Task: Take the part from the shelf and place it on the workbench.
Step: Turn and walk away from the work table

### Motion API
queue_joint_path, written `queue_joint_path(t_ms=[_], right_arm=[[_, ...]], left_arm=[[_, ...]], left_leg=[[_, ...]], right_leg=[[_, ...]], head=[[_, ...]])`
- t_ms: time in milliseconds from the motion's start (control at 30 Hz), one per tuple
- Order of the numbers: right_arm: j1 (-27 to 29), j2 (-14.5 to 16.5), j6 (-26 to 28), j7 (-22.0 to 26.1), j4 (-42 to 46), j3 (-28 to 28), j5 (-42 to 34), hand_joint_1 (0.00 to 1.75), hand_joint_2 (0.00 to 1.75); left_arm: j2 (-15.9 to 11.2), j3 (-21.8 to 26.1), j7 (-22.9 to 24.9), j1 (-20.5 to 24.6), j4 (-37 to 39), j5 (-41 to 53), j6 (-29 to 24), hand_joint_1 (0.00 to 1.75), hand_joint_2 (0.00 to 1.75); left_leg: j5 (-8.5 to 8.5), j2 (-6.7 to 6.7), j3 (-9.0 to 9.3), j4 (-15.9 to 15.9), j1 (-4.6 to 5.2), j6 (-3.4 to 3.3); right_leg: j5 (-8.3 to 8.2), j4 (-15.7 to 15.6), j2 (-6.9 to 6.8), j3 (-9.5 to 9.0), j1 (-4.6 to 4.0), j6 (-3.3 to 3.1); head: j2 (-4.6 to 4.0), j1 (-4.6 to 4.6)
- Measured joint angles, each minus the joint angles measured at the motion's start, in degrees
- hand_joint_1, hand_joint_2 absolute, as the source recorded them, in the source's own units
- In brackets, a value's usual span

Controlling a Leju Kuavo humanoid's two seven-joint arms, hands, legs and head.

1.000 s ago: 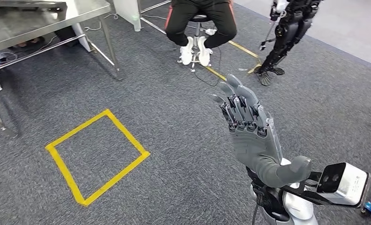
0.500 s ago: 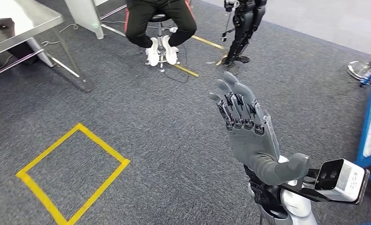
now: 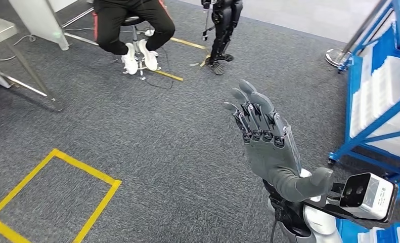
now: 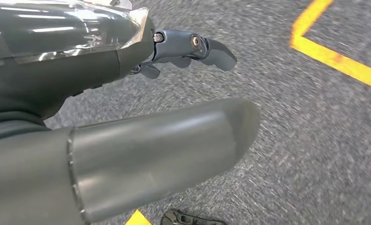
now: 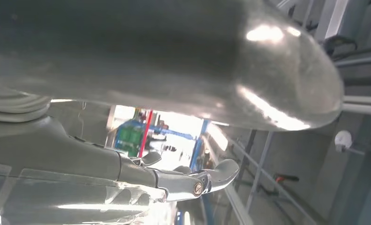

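Shelf [image 3: 385, 96]: blue metal frame, standing upright on the grey carpet at the robot's right, its foot resting on a small caster. White ribbed trays [image 3: 385, 93] are sitting stacked on its tiers, leaning out between the blue bars. Individual parts in the trays are showing too small to tell apart.

Bare carpet [image 3: 152, 136] lies ahead; a blue shelf [image 3: 380, 101] stands right, a seated person [image 3: 129, 23] far left, table legs [image 3: 31, 81] beside.

Rough grey carpet [image 3: 152, 131], glossy blue metal shelf [image 3: 374, 101], matt grey plastic right hand [image 3: 268, 147]
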State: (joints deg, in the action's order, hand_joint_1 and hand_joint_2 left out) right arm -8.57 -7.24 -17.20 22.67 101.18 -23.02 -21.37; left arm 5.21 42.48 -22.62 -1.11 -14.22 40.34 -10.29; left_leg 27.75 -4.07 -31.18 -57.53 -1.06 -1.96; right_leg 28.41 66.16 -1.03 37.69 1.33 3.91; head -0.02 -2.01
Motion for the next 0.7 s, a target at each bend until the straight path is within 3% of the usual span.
queue_joint_path(t_ms=[67, 100, 167, 200, 267, 333, 367, 400, 433, 467, 500, 567, 633, 700], right_arm=[[-0.1, 0.0, 0.1, 0.0, 0.0, 0.0, 0.2, 0.0, 0.0], [-0.1, 0.0, 0.1, 0.0, 0.1, 0.0, 0.3, 0.0, 0.0], [-0.1, 0.0, 0.2, -0.1, 0.1, 0.0, 0.4, 0.0, 0.0], [0.0, 0.0, 0.2, -0.1, 0.1, 0.0, 0.4, 0.0, 0.0], [-0.1, 0.0, 0.2, -0.1, 0.2, 0.0, 0.4, 0.0, 0.0], [-0.1, 0.2, 0.2, -0.1, 0.2, 0.0, 0.4, 0.0, 0.0], [-0.1, 0.3, 0.2, -0.1, 0.2, 0.0, 0.4, 0.0, 0.0], [0.0, 0.3, 0.2, -0.1, 0.2, 0.0, 0.4, 0.0, 0.0], [0.1, 0.3, 0.2, -0.1, 0.2, 0.0, 0.4, 0.0, 0.0], [0.1, 0.3, 0.2, -0.1, 0.2, 0.0, 0.4, 0.0, 0.0], [0.1, 0.3, 0.2, -0.1, 0.2, 0.0, 0.4, 0.0, 0.0], [0.0, 0.3, 0.2, -0.1, 0.2, -0.1, 0.4, 0.0, 0.0], [0.0, 0.3, 0.2, -0.1, 0.2, -0.1, 0.4, 0.0, 0.0], [0.0, 0.3, 0.2, -0.1, 0.2, -0.1, 0.4, 0.0, 0.0]], left_arm=[[0.0, 0.0, 0.0, 0.0, -0.1, 0.1, 0.0, 0.0, 0.0], [0.1, 0.0, 0.0, 0.0, -0.1, 0.2, 0.0, 0.0, 0.0], [0.1, 0.0, 0.0, 0.1, -0.2, 0.4, -0.1, 0.0, 0.0], [0.1, 0.0, 0.0, 0.1, -0.2, 0.4, -0.1, 0.0, 0.0], [0.2, 0.0, 0.0, 0.1, -0.3, 0.5, -0.1, 0.0, 0.0], [0.3, 0.0, 0.0, 0.0, -0.3, 0.5, -0.1, 0.0, 0.0], [0.3, 0.0, 0.0, -0.1, -0.3, 0.5, -0.1, 0.0, 0.0], [0.3, 0.0, 0.0, -0.2, -0.3, 0.5, -0.2, 0.0, 0.0], [0.3, 0.0, 0.0, -0.3, -0.3, 0.5, -0.2, 0.0, 0.0], [0.3, 0.0, 0.0, -0.3, -0.3, 0.5, -0.2, 0.0, 0.0], [0.3, 0.0, 0.0, -0.3, -0.3, 0.5, -0.2, 0.0, 0.0], [0.3, 0.0, 0.0, -0.2, -0.3, 0.5, -0.2, 0.0, 0.0], [0.3, 0.0, 0.0, -0.3, -0.3, 0.5, -0.2, 0.0, 0.0], [0.3, 0.0, 0.0, -0.2, -0.3, 0.5, -0.2, 0.0, 0.0]], left_leg=[[0.32, -1.1, 0.32, -0.1, 0.28, 0.6], [0.43, -1.58, 0.47, -0.1, 0.43, 0.93], [0.47, -2.6, 0.75, 0.1, 0.43, 1.54], [0.71, -2.29, 0.76, 0.0, 0.27, 1.88], [2.9, 0.42, -0.37, -2.9, -0.03, 2.35], [6.93, 3.52, -3.74, -10.1, -0.14, 2.47], [8.47, 4.06, -5.65, -13.8, -0.13, 2.51], [8.97, 4.24, -6.97, -16.2, -0.14, 2.53], [8.23, 4.29, -7.29, -16.4, -0.17, 2.52], [6.44, 4.39, -6.44, -14.4, -0.26, 2.49], [4.22, 4.8, -4.85, -10.9, -0.41, 2.46], [1.31, 7.28, -1.6, -4.0, -0.82, 2.45], [0.98, 8.8, -0.58, -1.5, -0.83, 2.3], [0.88, 7.8, -0.6, -1.4, -0.45, 1.79]], right_leg=[[-1.96, -7.0, -2.19, -4.19, -0.32, 0.04], [-2.29, -8.4, -2.7, -4.97, -0.53, -0.31], [-2.55, -8.6, -1.68, -4.79, -0.85, -1.19], [-2.71, -8.8, -1.04, -4.74, -0.59, -1.56], [-3.09, -9.1, 0.18, -4.77, -0.01, -2.6], [-3.22, -9.1, 1.33, -4.7, 0.07, -3.35], [-3.23, -9.1, 1.97, -4.66, -0.05, -3.49], [-3.23, -9.1, 2.67, -4.64, -0.14, -3.5], [-3.23, -9.1, 3.41, -4.66, -0.18, -3.49], [-3.23, -9.0, 4.18, -4.74, -0.18, -3.47], [-3.23, -8.9, 4.91, -4.8, -0.16, -3.44], [-3.15, -8.4, 6.32, -4.51, -0.37, -3.08], [-3.19, -8.1, 7.4, -3.87, -0.58, -2.43], [-3.51, -8.3, 8.38, -3.41, -0.38, -1.75]], head=[[0.0, 0.05], [0.0, 0.09], [0.0, 0.17], [0.0, 0.22], [0.0, 0.35], [0.0, 0.53], [0.0, 0.59], [0.0, 0.6], [0.0, 0.6], [0.0, 0.6], [0.0, 0.6], [0.0, 0.56], [0.0, 0.49], [0.0, 0.48]])
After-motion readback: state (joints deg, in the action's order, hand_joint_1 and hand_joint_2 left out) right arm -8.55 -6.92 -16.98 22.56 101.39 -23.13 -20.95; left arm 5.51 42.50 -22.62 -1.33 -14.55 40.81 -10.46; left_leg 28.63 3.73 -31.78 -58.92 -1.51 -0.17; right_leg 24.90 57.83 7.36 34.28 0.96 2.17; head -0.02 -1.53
